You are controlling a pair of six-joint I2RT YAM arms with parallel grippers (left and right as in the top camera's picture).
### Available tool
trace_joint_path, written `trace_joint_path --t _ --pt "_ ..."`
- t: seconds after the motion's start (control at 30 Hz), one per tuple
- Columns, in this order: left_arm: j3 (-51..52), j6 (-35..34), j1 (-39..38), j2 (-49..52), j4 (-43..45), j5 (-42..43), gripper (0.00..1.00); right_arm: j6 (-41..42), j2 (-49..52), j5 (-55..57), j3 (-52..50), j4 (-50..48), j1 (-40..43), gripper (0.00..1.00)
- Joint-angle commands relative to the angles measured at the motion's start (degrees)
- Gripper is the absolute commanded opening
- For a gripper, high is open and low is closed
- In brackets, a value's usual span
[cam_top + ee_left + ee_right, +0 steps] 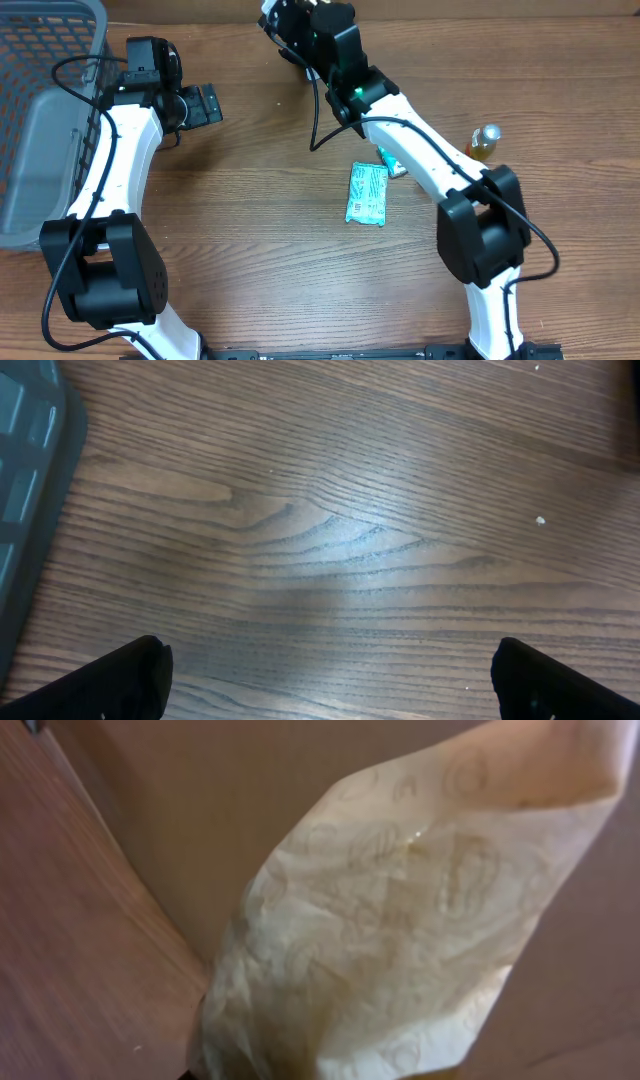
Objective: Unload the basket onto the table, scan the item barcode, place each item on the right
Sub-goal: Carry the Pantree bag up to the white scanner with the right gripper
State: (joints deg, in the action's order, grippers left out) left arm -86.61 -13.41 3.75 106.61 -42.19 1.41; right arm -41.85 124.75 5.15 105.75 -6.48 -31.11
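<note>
Between the right fingers (283, 38), a pale crinkled packet (400, 920) stands pinched.

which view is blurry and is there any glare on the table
Right wrist: the pale packet fills about half the frame, soft and out of focus. Left wrist: a bright sheen on the table wood. Overhead: sharp, evenly lit.

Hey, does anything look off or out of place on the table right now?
One thing: a pale crumpled wrapper fills about half the right wrist view, bunching toward the bottom as if pinched there, with brown surfaces showing on both sides. The teal packet lies flat on the table, unremarkable.
</note>
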Motion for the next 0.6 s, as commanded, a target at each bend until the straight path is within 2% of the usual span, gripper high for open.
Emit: trace_joint_path --t 0.0,0.2,0.37,0.57 --pt "-0.5 -0.5 -0.5 -0.5 0.0 -0.5 1.00 -4.8 3.5 1.8 1.2 -4.7 0.5 0.04" --pt "-0.5 -0.5 -0.5 -0.5 0.0 -0.5 1.00 -5.2 8.2 4.2 1.2 -12.0 1.6 0.08" --pt "-0.5 -0.5 -0.5 -0.5 0.0 -0.5 1.00 -5.1 11.0 3.8 1.2 -17.4 2.8 0.04" --pt "-0.5 -0.5 -0.5 -0.5 0.0 -0.5 1.00 -5.1 12.8 1.6 1.2 -20.5 3.7 0.04"
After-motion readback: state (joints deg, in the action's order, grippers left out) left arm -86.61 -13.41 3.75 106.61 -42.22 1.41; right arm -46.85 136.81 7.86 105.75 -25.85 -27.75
